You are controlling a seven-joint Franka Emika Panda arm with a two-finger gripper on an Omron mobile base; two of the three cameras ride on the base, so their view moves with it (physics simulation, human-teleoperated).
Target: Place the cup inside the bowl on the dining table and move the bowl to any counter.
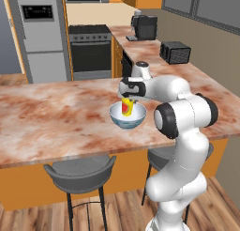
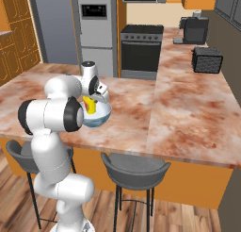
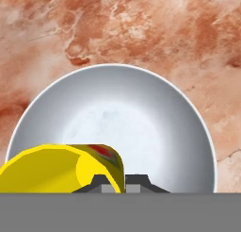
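Observation:
The pale blue-white bowl [image 1: 127,117] [image 2: 98,115] [image 3: 136,127] rests on the marbled dining table [image 1: 56,117] [image 2: 136,113]. Just over its opening hangs the small yellow cup [image 1: 126,106] [image 2: 90,105] [image 3: 56,172] with a red mark on its side. My gripper [image 1: 128,101] [image 2: 91,100] [image 3: 114,185] is shut on the cup's rim, holding it tilted above the bowl's hollow. In the hand view the bowl's inside lies straight below, with nothing in it.
Two grey stools [image 1: 80,174] [image 2: 134,172] stand under the table's near edge. A counter [image 1: 154,51] [image 2: 188,52] runs back on the right with a black toaster [image 1: 175,52] [image 2: 207,59] and a coffee machine [image 1: 143,27] [image 2: 193,29]. Oven and fridge stand behind.

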